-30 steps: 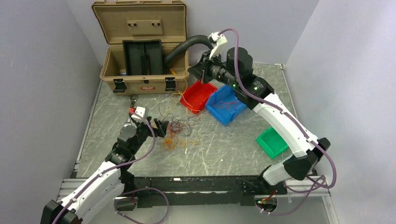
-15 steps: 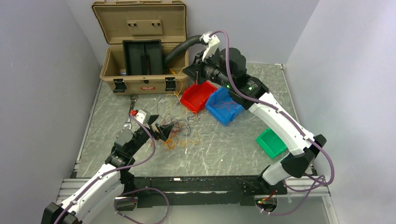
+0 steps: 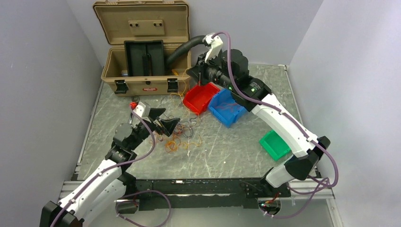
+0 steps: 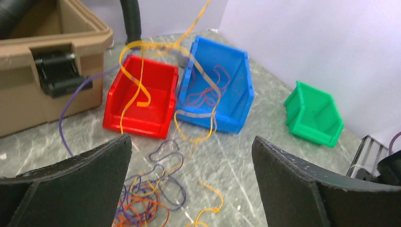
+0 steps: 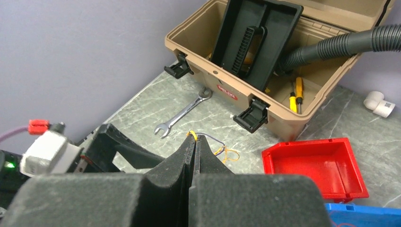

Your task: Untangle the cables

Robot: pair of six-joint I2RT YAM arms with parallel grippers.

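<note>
Of the two grippers, the left gripper (image 3: 165, 119) gaped wide over one loose tangle of cables (image 3: 182, 135) on the table (image 3: 227, 151). The right gripper (image 5: 195, 137) pinched one orange-yellow cable (image 4: 130, 78) aloft, near three bins: red bin (image 3: 191, 105), blue bin (image 3: 227, 117), green bin (image 3: 274, 144).

The right gripper (image 5: 194, 142) fills the bottom centre, its jaws pressed together on a thin yellow cable that trails right from the tips. Beyond, a wrench (image 5: 182, 113) lies on the table (image 5: 142, 106) before an open tan toolbox (image 5: 222, 82) holding an upright black tray (image 5: 257, 35) and a ribbed hose (image 5: 340, 45). A red bin (image 5: 314, 165) sits lower right. A white camera box (image 5: 45, 152) shows at lower left.
</note>
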